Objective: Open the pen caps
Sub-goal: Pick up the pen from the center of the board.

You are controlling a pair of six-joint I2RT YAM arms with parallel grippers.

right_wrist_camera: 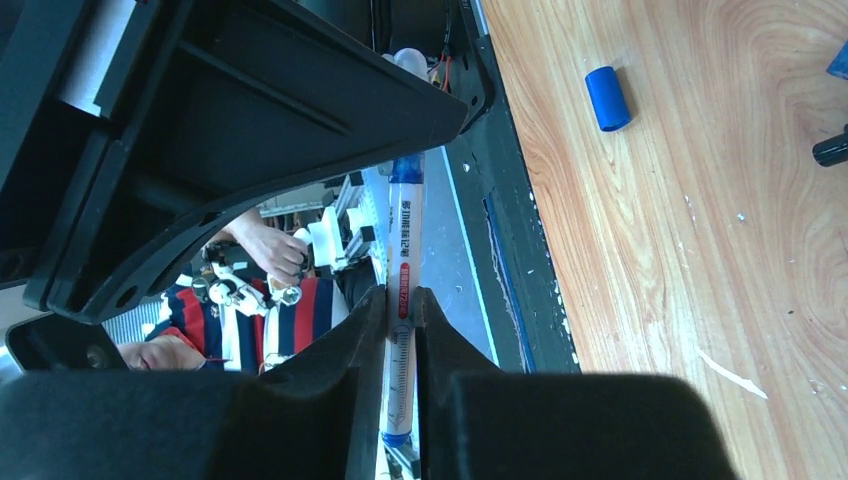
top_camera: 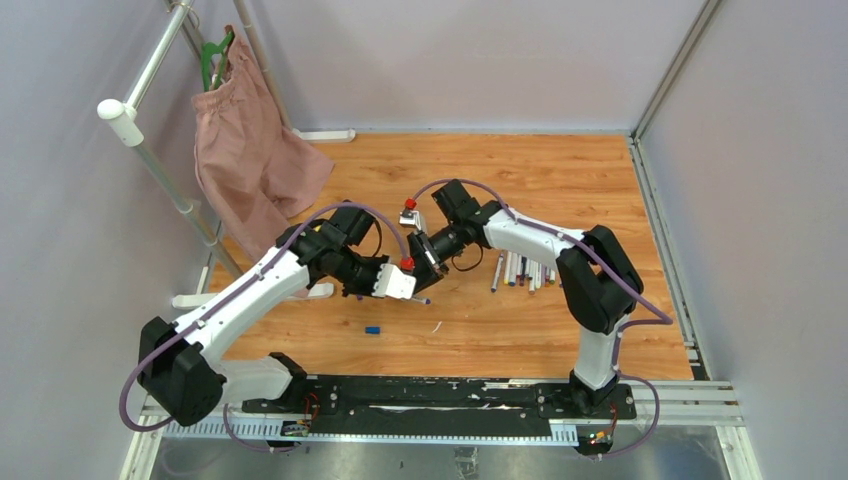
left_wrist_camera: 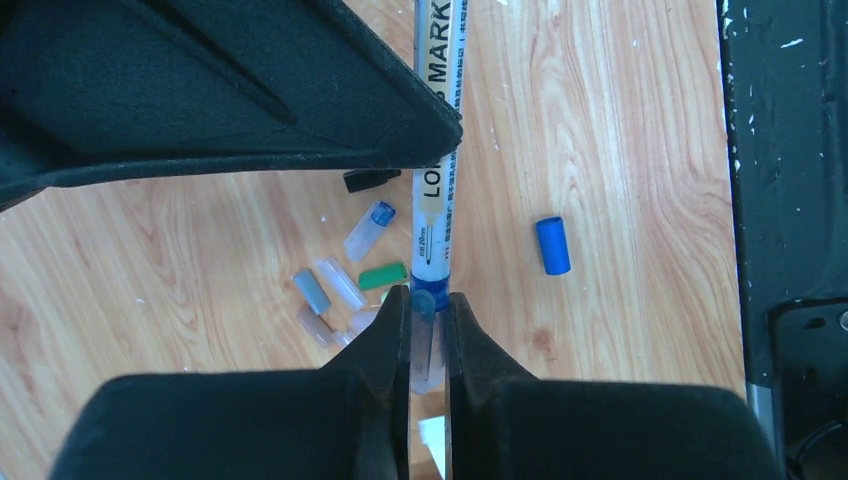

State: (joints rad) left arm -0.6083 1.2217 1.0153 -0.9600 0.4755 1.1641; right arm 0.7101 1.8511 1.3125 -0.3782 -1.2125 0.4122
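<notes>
**Fig.** Two grippers on one pen, above mid-table.

**End effectors.** L gripper [left_wrist_camera: 428,306]: jaws pressed almost together, pinching the cap [left_wrist_camera: 424,298] on the pen's near end. Pen [left_wrist_camera: 436,190], white w/ black print, runs straight away from the L fingertips [left_wrist_camera: 470,335]. R gripper [right_wrist_camera: 400,302]: jaws drawn close, pinching the same pen mid-barrel. A blue band shows on the barrel above and below the grip.

**Views.** Top view: L gripper [top_camera: 417,295] and R gripper [top_camera: 428,262] stand tip to tip, nearly touching; the grips themselves are too small to read. L wrist view only: loose caps [left_wrist_camera: 340,285] lie flat on the table [left_wrist_camera: 620,120] just left of the L fingertips, in black, green, grey, clear and brownish, some touching. A blue cap [left_wrist_camera: 552,245] lies alone right of the pen, apart from the rest. It also shows in the R wrist view, as does a person [right_wrist_camera: 250,330] in a striped shirt beyond the table edge. Top view only: spare pens [top_camera: 525,270] bunched to the right of the R gripper, and a pink cloth [top_camera: 255,160] well apart from both.

**Task item.** Held cap: short, colourless, translucent, seated on the barrel end.
</notes>
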